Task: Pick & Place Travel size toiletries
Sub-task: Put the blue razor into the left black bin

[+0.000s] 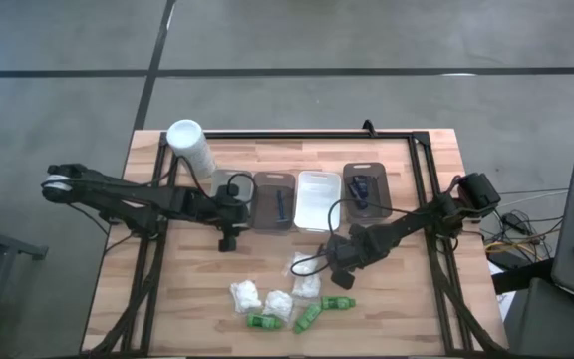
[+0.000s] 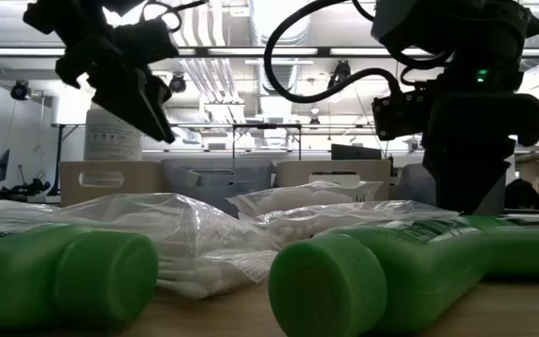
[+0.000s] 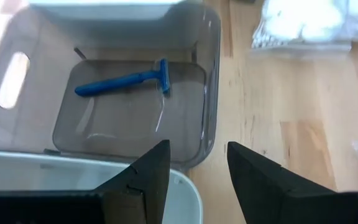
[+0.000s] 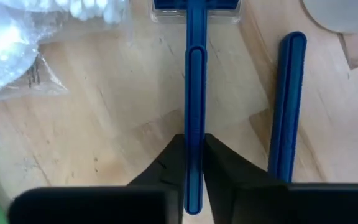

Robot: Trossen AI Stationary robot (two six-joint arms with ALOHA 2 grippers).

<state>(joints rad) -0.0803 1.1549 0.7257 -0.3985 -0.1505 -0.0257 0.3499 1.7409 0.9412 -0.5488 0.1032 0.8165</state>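
My right gripper (image 4: 194,155) is shut on a blue razor (image 4: 194,74). It stands low over the table's middle (image 1: 342,264), beside the bagged white puffs (image 1: 305,274). A second blue razor (image 4: 289,106) lies flat on the wood next to the first. More puffs (image 1: 247,295) and green bottles (image 1: 307,317) lie toward the near edge, and the bottles (image 2: 391,271) fill the low view's foreground. My left gripper (image 3: 197,162) is open and hangs (image 1: 229,237) above the near rim of a grey tray (image 3: 213,93). That tray holds one blue razor (image 3: 126,81). My right gripper pinches the blue razor's handle (image 4: 195,124) between its two fingers, near the handle's free end. The fingers come from above, slanting down. The razor's head (image 4: 194,7) points away from the fingers. Whether the razor is off the wood, I cannot tell.
A row of rectangular trays (image 1: 317,197) sits across the table's far half, and one holds small dark items (image 1: 364,186). A tall white cylinder (image 1: 191,147) stands at the far left. A black frame (image 1: 422,170) runs around the work area. Bare wood lies at the near left.
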